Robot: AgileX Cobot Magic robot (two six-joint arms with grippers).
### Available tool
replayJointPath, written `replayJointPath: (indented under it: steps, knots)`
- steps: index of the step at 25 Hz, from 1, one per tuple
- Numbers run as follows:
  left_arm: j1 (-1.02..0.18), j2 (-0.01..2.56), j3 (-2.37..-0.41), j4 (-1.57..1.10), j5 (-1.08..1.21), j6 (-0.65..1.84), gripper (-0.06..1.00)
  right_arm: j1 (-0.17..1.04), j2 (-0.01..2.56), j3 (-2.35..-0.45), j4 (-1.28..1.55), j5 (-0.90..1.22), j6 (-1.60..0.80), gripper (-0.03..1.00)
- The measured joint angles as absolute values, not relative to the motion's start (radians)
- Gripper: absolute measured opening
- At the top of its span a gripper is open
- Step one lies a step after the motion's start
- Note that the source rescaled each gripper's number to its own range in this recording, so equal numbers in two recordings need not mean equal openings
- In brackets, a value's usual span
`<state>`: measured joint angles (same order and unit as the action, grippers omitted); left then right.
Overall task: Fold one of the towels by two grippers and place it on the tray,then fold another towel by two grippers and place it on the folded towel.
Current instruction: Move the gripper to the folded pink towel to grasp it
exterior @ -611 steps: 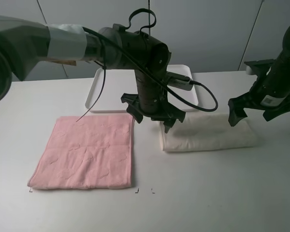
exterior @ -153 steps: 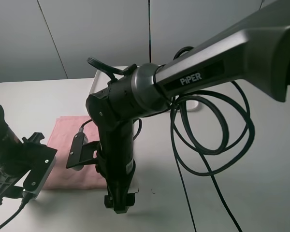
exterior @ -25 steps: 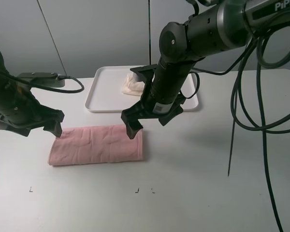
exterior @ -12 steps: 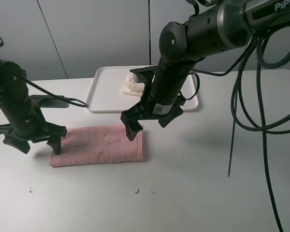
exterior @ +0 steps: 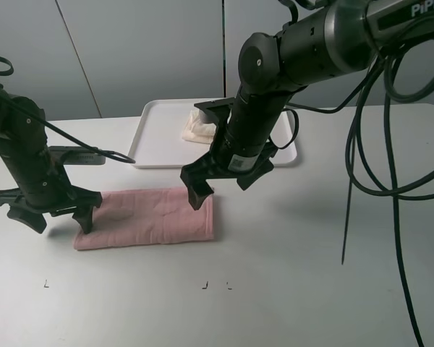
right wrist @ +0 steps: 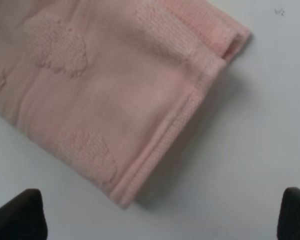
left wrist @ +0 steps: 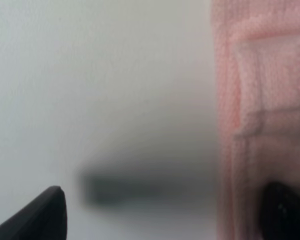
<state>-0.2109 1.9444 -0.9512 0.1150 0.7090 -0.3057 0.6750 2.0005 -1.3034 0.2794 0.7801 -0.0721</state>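
The pink towel [exterior: 145, 218] lies flat on the table [exterior: 311, 275]. It is folded into a long strip with two layers. It sits on the left half of the table, between the tray [exterior: 158, 148] and the near edge. It runs from left to right.

The white towel [exterior: 197, 127] is on the tray, in a small folded heap. The right arm hides part of it. The tray is at the far edge of the table, near the middle.

The left gripper [exterior: 54, 219] is low at the left end of the pink towel. Its fingers are spread wide and hold nothing. One finger [left wrist: 285, 212] is over the end of the towel. The other finger is over the bare table just beside it. I cannot tell if they touch anything.

The right gripper [exterior: 220, 186] is over the right end of the pink towel. Its fingers [right wrist: 15, 215] are spread wide too, and nothing is between them. One finger is near the far right corner of the towel. The right wrist view shows that end from above, with both layers at the edge.
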Motion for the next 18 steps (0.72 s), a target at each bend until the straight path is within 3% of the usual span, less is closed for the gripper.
replayJointPath:
  steps: [18]
  knots:
    - [-0.211, 1.944, -0.951, 0.117, 0.707, -0.306, 1.00, 0.669, 2.158, -1.351, 0.362, 0.758, -0.072, 0.96]
